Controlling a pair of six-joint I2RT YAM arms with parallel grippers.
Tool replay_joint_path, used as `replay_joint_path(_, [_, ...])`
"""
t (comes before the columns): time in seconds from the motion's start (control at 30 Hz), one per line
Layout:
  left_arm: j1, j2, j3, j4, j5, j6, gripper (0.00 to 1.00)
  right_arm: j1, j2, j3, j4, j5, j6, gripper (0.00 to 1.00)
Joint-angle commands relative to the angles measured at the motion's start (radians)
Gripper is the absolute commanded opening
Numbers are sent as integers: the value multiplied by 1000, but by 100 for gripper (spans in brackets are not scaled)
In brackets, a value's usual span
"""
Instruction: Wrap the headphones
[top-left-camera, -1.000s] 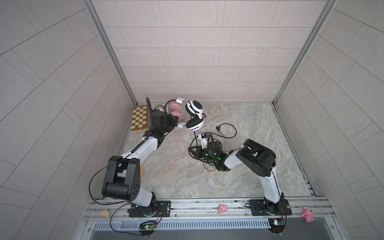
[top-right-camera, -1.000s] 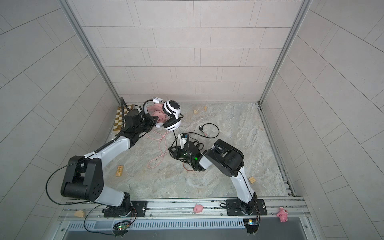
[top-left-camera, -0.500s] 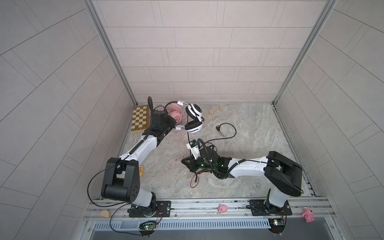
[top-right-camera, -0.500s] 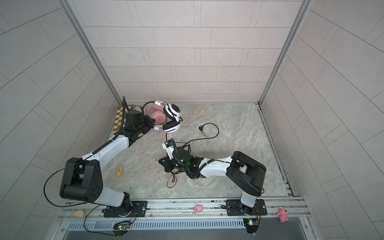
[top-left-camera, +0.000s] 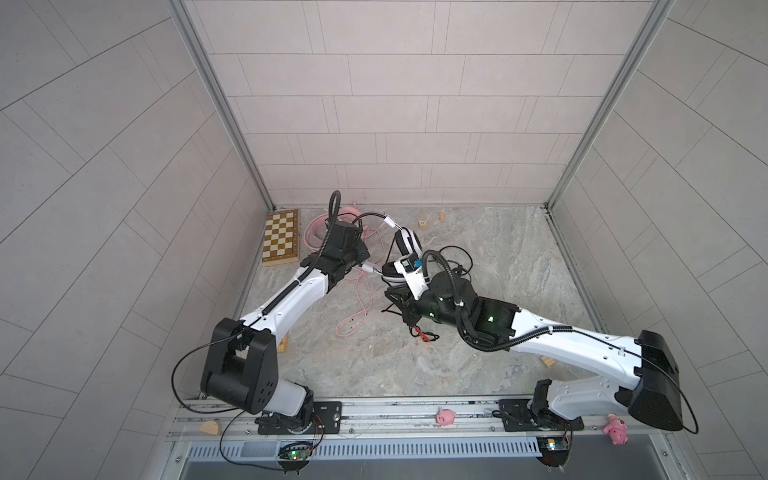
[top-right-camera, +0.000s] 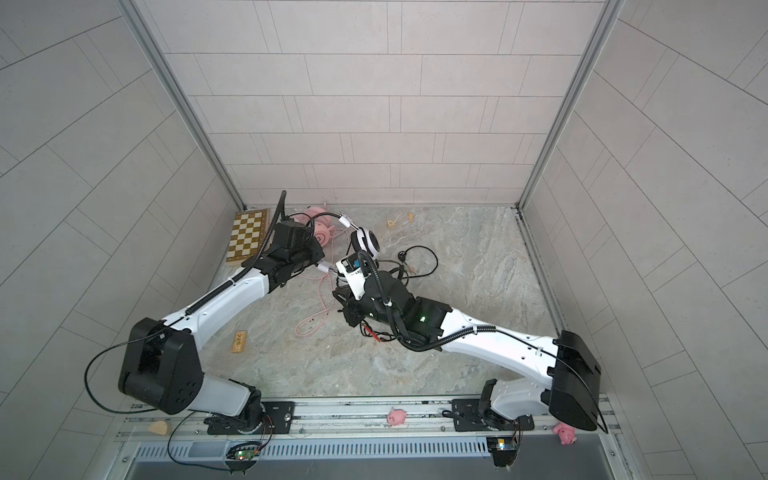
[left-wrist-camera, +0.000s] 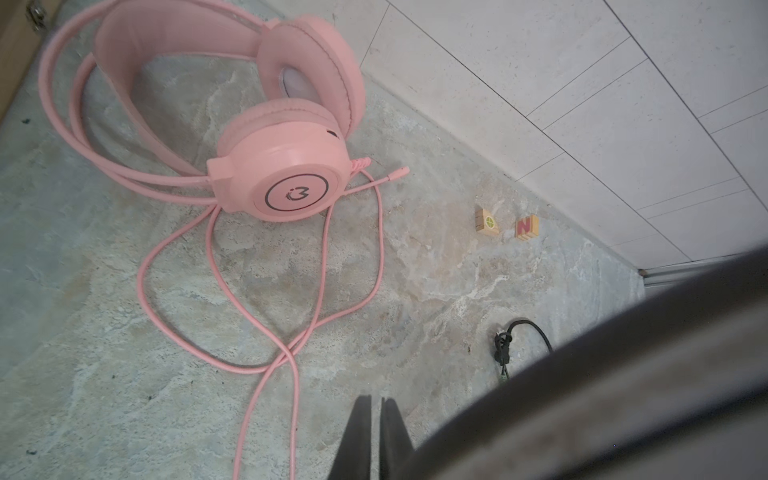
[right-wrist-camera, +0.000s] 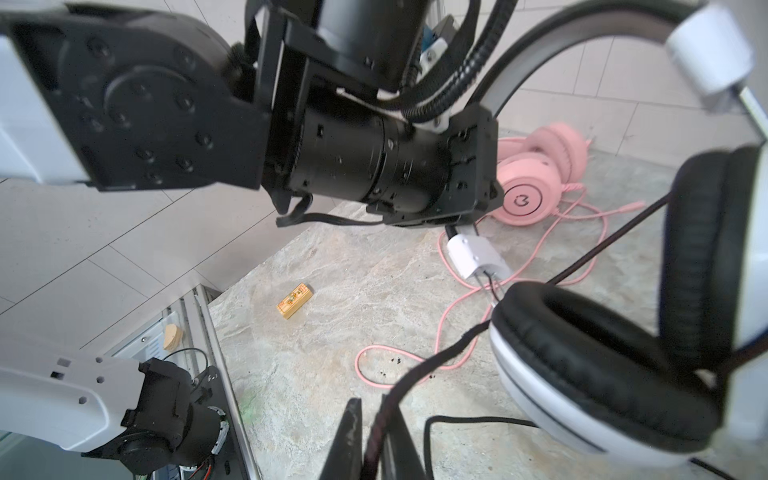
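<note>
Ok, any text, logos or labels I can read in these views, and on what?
"N", red, on the lettered wooden block by the wall.
Green crossed circle, no letters, on the neighbouring block.
Ringed logo on the ear cup of the pink headphones: stylised, unreadable.
Markings on the yellow block: too small.

Pink headphones (left-wrist-camera: 286, 183), black cable (right-wrist-camera: 415, 372), checkered chessboard (top-left-camera: 281, 237)

Pale walls (top-left-camera: 374, 104) of large tiles laid in staggered rows rise on three sides, joined at the back corners by slim metal posts (top-left-camera: 222, 104), over a grey-beige marbled floor (top-left-camera: 498, 257) in soft, even light, with a metal rail (top-left-camera: 395, 415) and a slotted grille (top-left-camera: 415, 449) along the near edge.
</note>
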Motion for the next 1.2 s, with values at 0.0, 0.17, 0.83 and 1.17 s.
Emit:
replay_joint_path(0.0, [-39, -52, 59, -20, -73, 75, 0, -12, -36, 29, -128, 83, -93, 12])
replay_joint_path(0.17, [-100, -55, 87, -60, -111, 138, 0, -70, -99, 40, -217, 199, -150, 11])
replay_joint_path(0.83, [-141, -208, 141, 2, -51, 198, 0, -317, -393, -467, -104, 55, 23, 21])
replay_joint_path(1.17, [-188, -2, 748, -397, 209, 138, 0, -478, -155, -448, 75, -331, 67, 55])
